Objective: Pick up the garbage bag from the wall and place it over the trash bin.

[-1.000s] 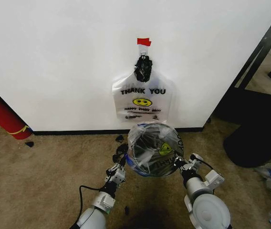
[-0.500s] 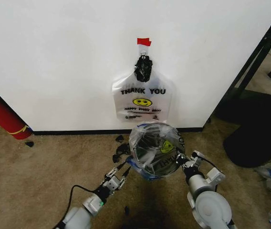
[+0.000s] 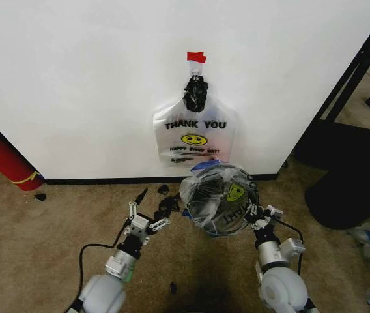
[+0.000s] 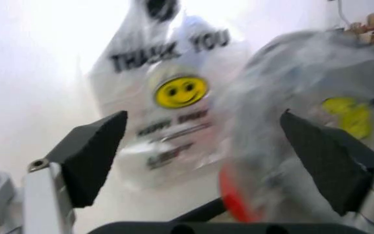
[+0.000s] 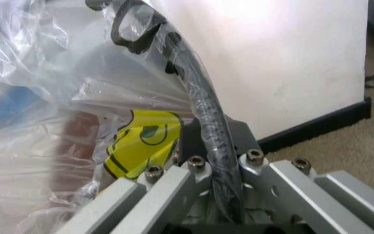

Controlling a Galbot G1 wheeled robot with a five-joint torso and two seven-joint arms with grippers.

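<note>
The bin (image 3: pixel 219 207) stands on the carpet (image 3: pixel 55 222) just in front of the wall (image 3: pixel 74 78), directly below a second printed bag (image 3: pixel 195 134) that hangs from a hook under a red tab (image 3: pixel 196 57). The bag (image 3: pixel 224 195) is already draped over the bin, its yellow smiley facing the right side and a blue strip showing at the rim nearest the wall. The right gripper (image 3: pixel 255 214) is pressed against the bin's right side; in the right wrist view its jaws are clamped on the bin's dark rim with the bag's film (image 5: pixel 57 122) bunched around it. The left gripper (image 3: pixel 141 210) sits to the bin's left, apart from it and nearer the robot, jaws spread wide and holding nothing; the left wrist view looks between its two dark pads (image 4: pixel 93 151) at the bin and the hanging bag behind it. So the bin lies to the right of the left gripper, and the right arm is the one in contact. Judging by this, what remains is settling the film on the left rim. Near the bin's left foot black scraps (image 3: pixel 165 205) litter the carpet. Far left of the bin a red cylinder (image 3: pixel 2 160) leans on the wall; far right sits a big black sack (image 3: pixel 354 182).
</note>
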